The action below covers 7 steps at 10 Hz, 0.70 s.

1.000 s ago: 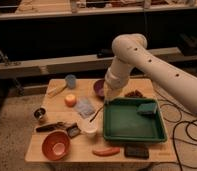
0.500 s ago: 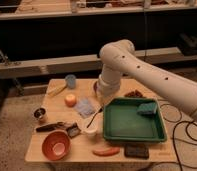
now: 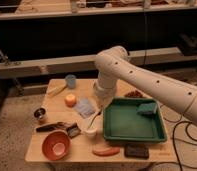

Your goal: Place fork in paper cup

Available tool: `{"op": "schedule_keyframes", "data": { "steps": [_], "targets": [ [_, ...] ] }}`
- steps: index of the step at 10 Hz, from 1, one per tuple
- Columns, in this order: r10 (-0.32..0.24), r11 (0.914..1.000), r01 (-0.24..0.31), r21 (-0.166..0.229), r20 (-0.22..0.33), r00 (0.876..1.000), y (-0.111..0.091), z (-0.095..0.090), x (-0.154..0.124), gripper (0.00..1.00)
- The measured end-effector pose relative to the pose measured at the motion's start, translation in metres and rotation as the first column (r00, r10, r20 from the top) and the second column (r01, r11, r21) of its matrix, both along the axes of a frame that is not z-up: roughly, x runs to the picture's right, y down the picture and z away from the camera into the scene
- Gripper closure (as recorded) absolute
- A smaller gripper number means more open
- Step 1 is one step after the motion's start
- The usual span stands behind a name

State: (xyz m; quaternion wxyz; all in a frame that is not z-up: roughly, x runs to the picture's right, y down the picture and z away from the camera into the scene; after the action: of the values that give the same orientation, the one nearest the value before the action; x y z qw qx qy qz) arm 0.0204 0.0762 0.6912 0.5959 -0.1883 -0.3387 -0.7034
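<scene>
**Fork over cup: line up before letting go**

Big white robot arm point(image 3: 142, 75) reaches in from the right over the light wooden table point(image 3: 117, 155). Green plastic tray point(image 3: 134, 131) sits right of centre w/ a teal sponge point(image 3: 147, 108) in it. Orange bowl point(image 3: 57, 145) at front left.

Gripper point(image 3: 103, 100) hangs low above mid-table, just left of the tray; can't tell how it's set. Short white paper cup point(image 3: 90, 131) stands upright between bowl and tray. Thin dark fork point(image 3: 95, 119) slants from gripper down toward cup rim; tip looks at or in the mouth, not sure.

To do well, IMO: centre tip over mouth, lower slowly, avoid nudging rim; light cup tips easily.
</scene>
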Motion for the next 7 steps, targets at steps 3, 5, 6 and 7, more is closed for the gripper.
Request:
{"op": "schedule_keyframes", "data": {
  "steps": [3,5,6,7],
  "targets": [
    [-0.006,0.9998,0.006,-0.02,-0.006,1.0,0.008,0.01,-0.007,0.73],
    [-0.033,0.9991,0.032,-0.029,-0.012,0.999,0.015,0.012,-0.011,0.53],
    [-0.031,0.9991,0.031,-0.029,-0.015,0.999,0.015,0.012,-0.009,0.5],
    [-0.031,0.9991,0.031,-0.028,-0.015,0.999,0.015,0.012,-0.009,0.5]
  ]
}}
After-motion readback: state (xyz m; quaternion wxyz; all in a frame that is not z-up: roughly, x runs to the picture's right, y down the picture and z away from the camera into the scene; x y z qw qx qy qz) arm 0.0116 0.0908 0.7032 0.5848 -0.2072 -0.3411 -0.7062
